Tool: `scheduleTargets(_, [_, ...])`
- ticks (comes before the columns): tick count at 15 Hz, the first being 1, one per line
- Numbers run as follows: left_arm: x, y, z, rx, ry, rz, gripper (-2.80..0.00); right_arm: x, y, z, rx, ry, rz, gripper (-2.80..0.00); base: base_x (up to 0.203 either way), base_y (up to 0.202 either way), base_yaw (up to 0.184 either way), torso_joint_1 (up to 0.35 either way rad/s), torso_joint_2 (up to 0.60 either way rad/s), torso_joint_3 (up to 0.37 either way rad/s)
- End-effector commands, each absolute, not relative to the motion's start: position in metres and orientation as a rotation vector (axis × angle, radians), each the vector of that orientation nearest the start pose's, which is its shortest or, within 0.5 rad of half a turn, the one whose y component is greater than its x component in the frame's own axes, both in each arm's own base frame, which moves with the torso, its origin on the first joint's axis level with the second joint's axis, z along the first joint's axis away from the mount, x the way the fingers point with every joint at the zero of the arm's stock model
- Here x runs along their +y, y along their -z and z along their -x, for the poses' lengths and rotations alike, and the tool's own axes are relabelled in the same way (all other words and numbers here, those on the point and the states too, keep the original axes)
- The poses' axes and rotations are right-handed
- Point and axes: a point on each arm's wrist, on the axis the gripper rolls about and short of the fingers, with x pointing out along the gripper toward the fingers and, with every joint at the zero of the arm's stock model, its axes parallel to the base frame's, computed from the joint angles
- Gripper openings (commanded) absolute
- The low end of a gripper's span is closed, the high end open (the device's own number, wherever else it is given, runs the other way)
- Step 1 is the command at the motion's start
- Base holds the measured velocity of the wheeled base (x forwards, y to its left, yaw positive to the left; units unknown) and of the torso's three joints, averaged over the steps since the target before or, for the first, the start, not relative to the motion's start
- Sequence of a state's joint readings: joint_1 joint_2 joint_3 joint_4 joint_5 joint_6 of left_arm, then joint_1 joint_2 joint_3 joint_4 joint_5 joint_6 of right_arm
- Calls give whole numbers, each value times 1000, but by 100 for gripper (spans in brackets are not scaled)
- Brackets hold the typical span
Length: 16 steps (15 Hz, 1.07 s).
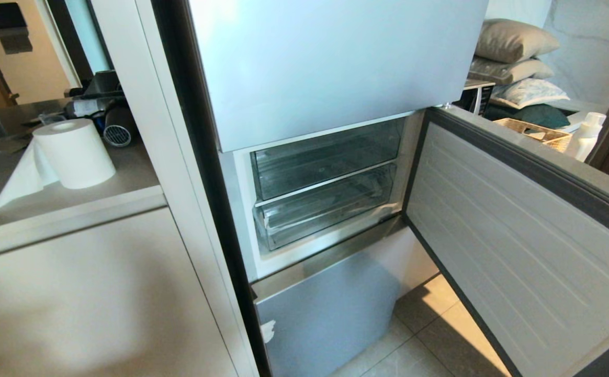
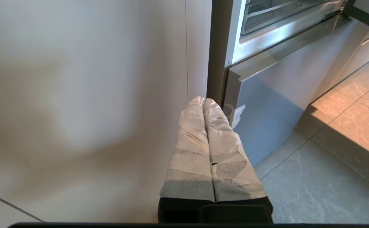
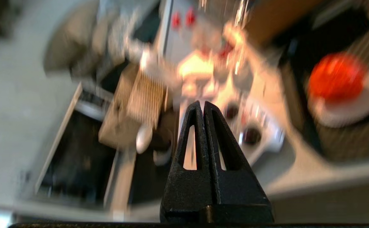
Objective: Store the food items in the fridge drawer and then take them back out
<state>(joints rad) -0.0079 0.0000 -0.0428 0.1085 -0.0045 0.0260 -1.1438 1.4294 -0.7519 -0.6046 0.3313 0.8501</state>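
right gripper (image 3: 203,106) fingers pressed together, empty; left gripper (image 2: 203,101) likewise. risk: fast swing knocks red-orange fruit (image 3: 335,76) off plate (image 3: 355,110).

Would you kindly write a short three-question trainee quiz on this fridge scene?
1. True or false: the fridge drawer is pulled fully out.
2. What does the red-orange fruit rest on: A a white dish, B the floor, C a paper roll?
3. Fill in: the right claw is ____ and holds nothing.

Key: 1 false; it sits in, under the upper drawer. 2 A. 3 shut.
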Motion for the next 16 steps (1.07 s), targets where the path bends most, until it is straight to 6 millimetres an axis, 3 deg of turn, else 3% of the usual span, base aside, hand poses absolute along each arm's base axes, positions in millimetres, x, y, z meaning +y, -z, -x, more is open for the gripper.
scheduleTargets(1, [0, -76, 26, 67, 13, -26, -280, -185, -209, -135, -141, 664, -919, -280, 0, 0, 0, 0, 0, 0])
scheduleTargets(6, [0, -76, 26, 67, 13, -26, -280, -89, -175, -192, 137, 415, -924, -280, 0, 0, 0, 0, 0, 0])
scheduleTargets(12, [0, -76, 26, 67, 13, -26, -280, 11, -175, -220, 314, 57, -838, -280, 0, 0, 0, 0, 0, 0])
scheduleTargets(16, [0, -76, 26, 67, 14, -26, -280, 73, -173, -283, 402, -115, -790, -280, 0, 0, 0, 0, 0, 0])
